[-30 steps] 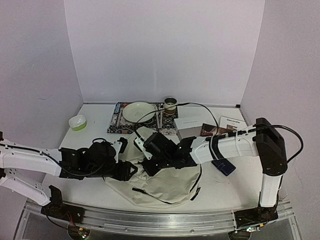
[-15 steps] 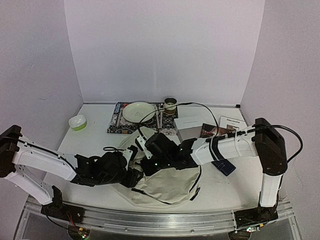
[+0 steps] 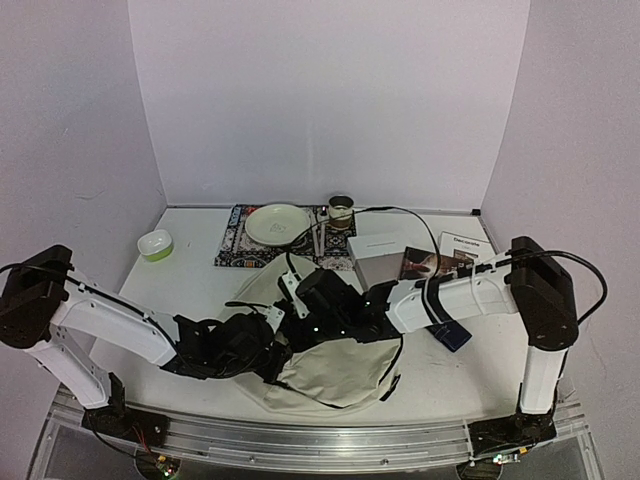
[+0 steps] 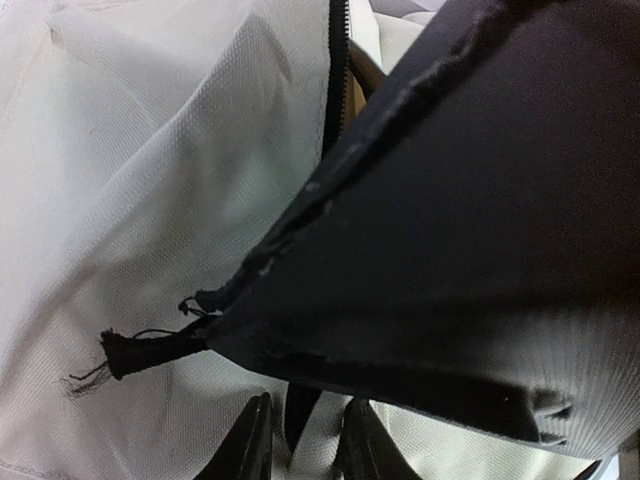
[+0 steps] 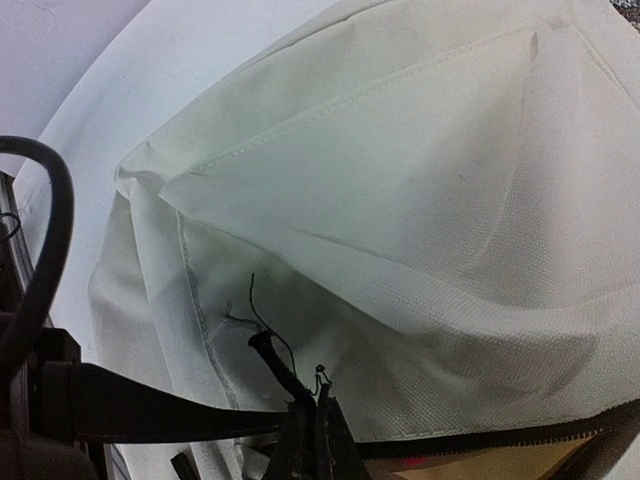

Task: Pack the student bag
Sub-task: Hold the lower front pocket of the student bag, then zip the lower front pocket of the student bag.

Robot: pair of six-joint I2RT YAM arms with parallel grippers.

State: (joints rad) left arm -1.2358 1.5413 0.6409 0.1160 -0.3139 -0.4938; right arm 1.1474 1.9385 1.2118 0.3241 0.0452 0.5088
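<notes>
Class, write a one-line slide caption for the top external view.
The left gripper and right gripper meet at the cream student bag; a plate and green bowl sit behind.

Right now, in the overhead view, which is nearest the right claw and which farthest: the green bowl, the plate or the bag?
1. The bag: right under the right claw, which pinches a black pull on it.
2. The plate: behind the claw, at the back of the table.
3. The green bowl: farthest, off at the back left.
</notes>
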